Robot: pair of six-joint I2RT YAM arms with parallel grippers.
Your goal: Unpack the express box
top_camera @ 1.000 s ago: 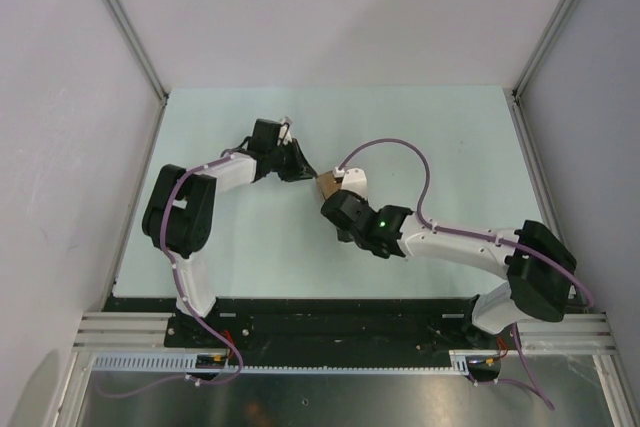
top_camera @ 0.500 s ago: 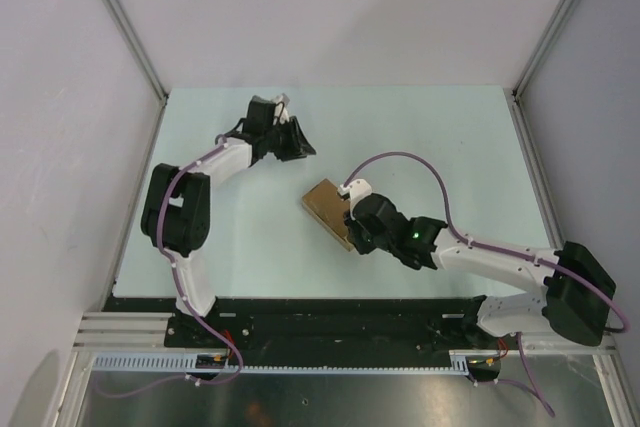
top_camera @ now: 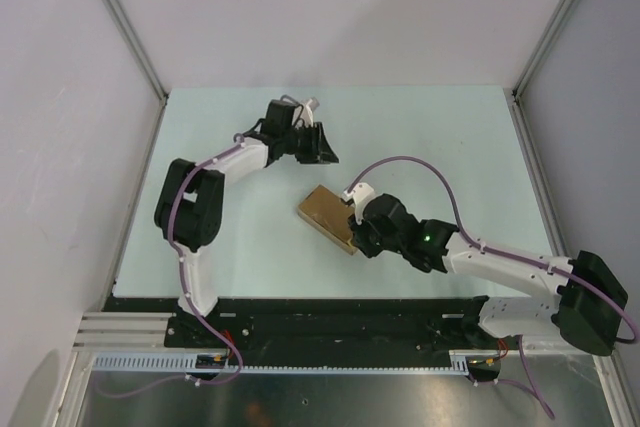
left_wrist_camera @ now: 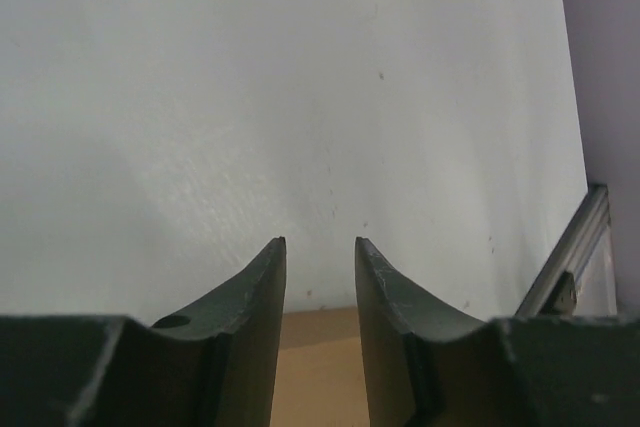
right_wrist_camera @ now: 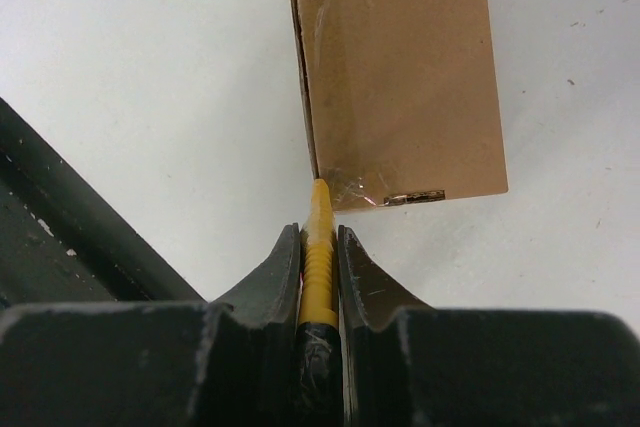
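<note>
— Pale table (top_camera: 450, 137); where is the express box (top_camera: 325, 217)?
— At its centre, flat, apparently taped shut. At 4 o'clock the right gripper (top_camera: 358, 234) is clamped on a yellow knife (right_wrist_camera: 318, 257), tip at one corner.
— The left gripper (left_wrist_camera: 320, 247)?
— At 12 o'clock, jaws apart, empty. Cutting and unpacking remain.

The left arm (top_camera: 192, 209) and right arm (top_camera: 500, 265) are both showing white link shells alternating with bulky black joint housings. A thin purple cable (top_camera: 405, 158) is looping along the right arm, and another purple cable (top_camera: 181, 275) is running along the left. A green light (top_camera: 427, 239) is glowing on the right wrist. The left fingers (left_wrist_camera: 250, 332) and right fingers (right_wrist_camera: 372, 299) are looking dark, curved and tapered.
</note>
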